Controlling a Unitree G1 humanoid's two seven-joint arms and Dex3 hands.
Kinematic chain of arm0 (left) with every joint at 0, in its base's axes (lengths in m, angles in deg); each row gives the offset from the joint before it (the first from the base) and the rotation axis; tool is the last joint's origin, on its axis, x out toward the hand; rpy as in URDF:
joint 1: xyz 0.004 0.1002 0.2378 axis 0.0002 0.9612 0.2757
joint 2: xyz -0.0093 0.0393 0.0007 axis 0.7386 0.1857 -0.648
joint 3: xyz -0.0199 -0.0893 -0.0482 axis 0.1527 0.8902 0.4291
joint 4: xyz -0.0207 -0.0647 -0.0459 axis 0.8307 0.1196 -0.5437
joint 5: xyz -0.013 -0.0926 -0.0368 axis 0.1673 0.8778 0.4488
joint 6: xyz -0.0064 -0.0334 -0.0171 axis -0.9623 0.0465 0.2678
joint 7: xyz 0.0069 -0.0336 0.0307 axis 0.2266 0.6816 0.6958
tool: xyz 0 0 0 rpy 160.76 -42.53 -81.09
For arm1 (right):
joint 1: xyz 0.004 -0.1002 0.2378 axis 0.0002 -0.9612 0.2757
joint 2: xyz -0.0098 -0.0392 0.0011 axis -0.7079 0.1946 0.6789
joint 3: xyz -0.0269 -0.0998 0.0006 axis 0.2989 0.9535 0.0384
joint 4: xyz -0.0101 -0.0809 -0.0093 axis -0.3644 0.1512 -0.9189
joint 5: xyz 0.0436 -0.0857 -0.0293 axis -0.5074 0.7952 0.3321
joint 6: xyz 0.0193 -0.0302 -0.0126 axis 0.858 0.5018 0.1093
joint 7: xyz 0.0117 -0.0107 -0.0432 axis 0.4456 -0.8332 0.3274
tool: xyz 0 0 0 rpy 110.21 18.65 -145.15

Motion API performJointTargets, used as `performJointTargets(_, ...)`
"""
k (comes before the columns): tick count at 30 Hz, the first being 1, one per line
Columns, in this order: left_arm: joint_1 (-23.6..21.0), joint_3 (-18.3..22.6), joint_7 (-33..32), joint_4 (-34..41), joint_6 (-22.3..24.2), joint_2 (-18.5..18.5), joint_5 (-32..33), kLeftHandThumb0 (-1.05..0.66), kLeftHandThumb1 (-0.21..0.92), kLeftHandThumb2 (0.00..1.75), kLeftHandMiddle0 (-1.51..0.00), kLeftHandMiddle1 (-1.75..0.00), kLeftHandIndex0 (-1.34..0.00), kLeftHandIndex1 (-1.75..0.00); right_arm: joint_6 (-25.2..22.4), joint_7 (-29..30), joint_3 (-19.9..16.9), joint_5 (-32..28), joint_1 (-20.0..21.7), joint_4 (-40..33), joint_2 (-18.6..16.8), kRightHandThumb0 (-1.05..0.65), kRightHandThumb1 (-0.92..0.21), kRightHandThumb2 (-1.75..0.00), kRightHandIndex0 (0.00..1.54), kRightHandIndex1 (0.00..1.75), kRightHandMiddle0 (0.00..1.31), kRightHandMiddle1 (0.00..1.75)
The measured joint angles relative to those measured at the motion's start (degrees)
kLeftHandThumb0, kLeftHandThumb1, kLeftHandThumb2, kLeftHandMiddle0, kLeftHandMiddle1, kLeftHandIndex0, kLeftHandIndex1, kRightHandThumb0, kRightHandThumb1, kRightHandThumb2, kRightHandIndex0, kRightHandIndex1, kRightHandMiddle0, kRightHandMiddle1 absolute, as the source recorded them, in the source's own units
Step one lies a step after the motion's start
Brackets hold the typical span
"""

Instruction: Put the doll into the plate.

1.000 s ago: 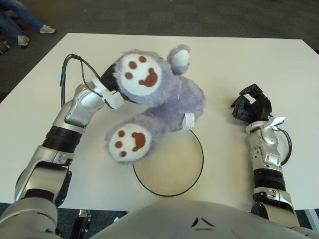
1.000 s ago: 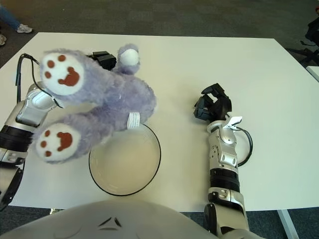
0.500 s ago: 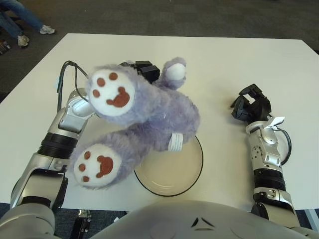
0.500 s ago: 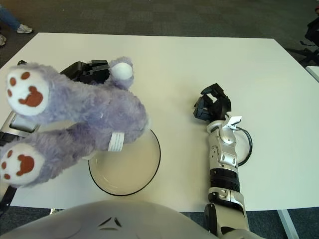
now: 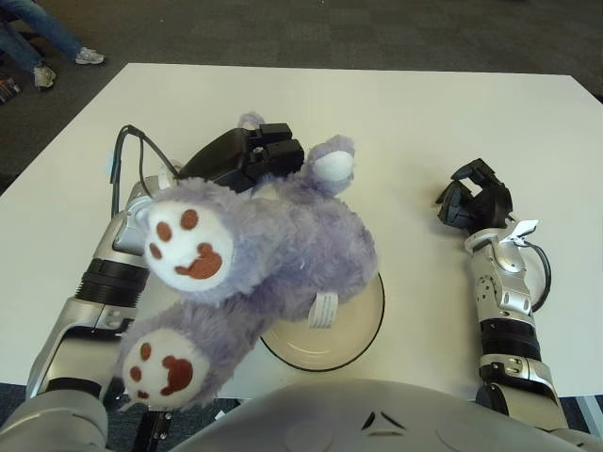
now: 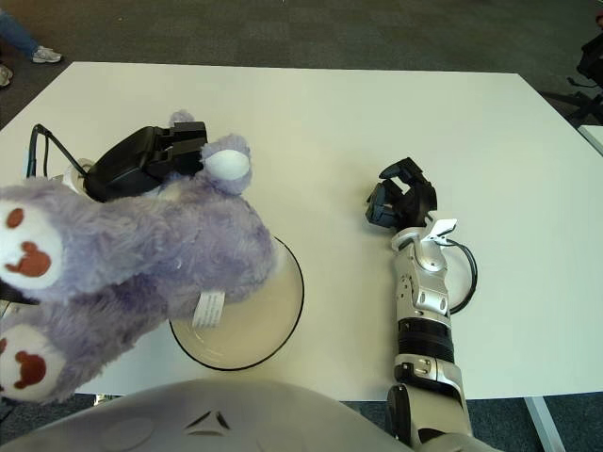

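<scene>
A purple plush doll [image 5: 273, 250] with white paws and brown pads hangs in the air, feet toward the camera, over the left part of a round cream plate [image 5: 353, 325] with a dark rim. My left hand [image 5: 247, 155] is shut on the doll's far end, by its white-tipped arm, and holds it above the table. A white tag [image 5: 324, 309] dangles over the plate. Much of the plate is hidden by the doll. My right hand [image 5: 474, 202] rests on the table at the right, fingers curled, holding nothing.
The white table [image 5: 396, 113] stretches behind and to both sides. A black cable [image 5: 137, 151] loops off my left forearm. A person's feet [image 5: 42, 66] show on the dark floor at the far left.
My left hand has swung the doll down and toward the camera, so its feet moved lower left and its body now hangs lower over the plate. The right hand has not moved.
</scene>
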Motion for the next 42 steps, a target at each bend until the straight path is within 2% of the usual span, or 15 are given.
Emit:
performJointTargets(5,0.6,0.4,-0.2,-0.9,-2.1,-1.5,0.0,0.0,0.07,1.59,-0.82,-1.7,-0.56,-1.75,0.4,0.0,0.2,1.0,0.0,0.3,0.0,-0.01,-0.1,-1.51,0.73,1.75,0.67,1.58)
performJointTargets(7,0.6,0.4,-0.2,-0.9,-2.0,-1.6,0.1,-0.01,0.05,1.56,-0.82,-1.72,-0.66,-1.58,0.5,0.0,0.2,1.0,0.0,0.4,0.0,-0.01,-0.1,-1.51,0.73,1.75,0.67,1.58)
performJointTargets(9,0.7,0.2,-0.2,-0.7,-1.3,-1.7,0.7,-0.01,0.06,1.54,-0.82,-1.73,-0.7,-1.51,0.9,0.0,0.2,1.3,0.0,0.4,0.0,-0.01,-0.1,-1.51,0.73,1.75,0.67,1.59)
performJointTargets(12,0.9,-0.1,0.3,-0.2,0.2,-1.8,2.0,-0.01,0.14,1.5,-0.67,-1.74,-0.63,-1.67,1.1,0.0,0.3,1.4,0.0,0.5,0.0,-0.01,-0.1,-1.52,0.73,1.75,0.66,1.59)
performJointTargets(18,1.1,-0.1,0.9,0.9,1.9,-1.8,2.3,-0.01,0.25,1.39,-0.55,-1.75,-0.53,-1.73,1.4,0.0,0.3,1.4,0.0,0.6,0.0,-0.01,-0.1,-1.51,0.72,1.75,0.67,1.58)
performJointTargets(21,1.1,-0.1,1.0,1.1,1.9,-1.7,2.3,-0.01,0.33,1.3,-0.49,-1.75,-0.48,-1.73,1.4,0.1,0.4,1.5,0.0,0.5,0.0,-0.01,-0.1,-1.51,0.72,1.75,0.67,1.58)
performJointTargets(24,1.1,-0.1,1.2,1.3,1.9,-1.7,2.1,-0.01,0.5,1.1,-0.37,-1.75,-0.36,-1.73,1.4,0.3,0.5,1.7,0.0,0.5,0.0,-0.01,-0.11,-1.5,0.71,1.75,0.68,1.58)
performJointTargets(26,1.1,0.0,1.3,1.5,1.9,-1.7,1.9,0.18,0.54,1.03,-0.39,-1.74,-0.24,-1.54,1.4,0.5,0.5,1.8,0.0,0.5,0.0,-0.01,-0.11,-1.5,0.71,1.75,0.68,1.57)
performJointTargets(27,1.2,0.1,1.3,1.6,2.0,-1.7,1.9,-0.12,0.56,0.96,-0.32,-1.55,-0.15,-1.44,1.4,0.5,0.6,1.8,0.0,0.5,0.0,-0.01,-0.11,-1.5,0.71,1.75,0.68,1.57)
performJointTargets(28,1.4,0.2,1.3,2.0,2.1,-1.6,1.8,-0.31,0.57,0.9,-0.29,-1.42,-0.1,-1.37,1.4,0.6,0.6,1.8,0.0,0.4,0.0,-0.01,-0.11,-1.5,0.71,1.75,0.68,1.57)
performJointTargets(31,1.7,0.3,1.5,3.2,2.2,-1.3,1.7,-0.54,0.59,0.82,-0.22,-1.22,-0.03,-1.23,1.2,0.6,0.8,1.9,0.0,0.3,0.0,-0.01,-0.11,-1.5,0.7,1.75,0.68,1.58)
performJointTargets(37,1.8,0.3,1.7,3.8,0.6,-0.7,1.8,-0.61,0.67,0.76,-0.12,-0.78,0.0,-0.99,0.8,0.8,0.8,1.9,-0.1,0.0,0.0,-0.01,-0.11,-1.5,0.71,1.75,0.66,1.6)
performJointTargets(39,1.8,0.3,1.7,3.4,-0.8,-0.4,1.8,-0.62,0.72,0.72,-0.1,-0.6,0.0,-0.9,0.6,0.9,0.8,1.9,-0.1,-0.1,0.0,-0.01,-0.11,-1.51,0.71,1.75,0.66,1.6)
performJointTargets(42,1.8,0.3,1.9,2.9,-2.5,0.1,1.9,-0.63,0.79,0.68,-0.09,-0.43,0.0,-0.81,0.3,0.9,0.8,1.9,-0.2,-0.3,0.0,-0.01,-0.11,-1.51,0.72,1.75,0.65,1.6)
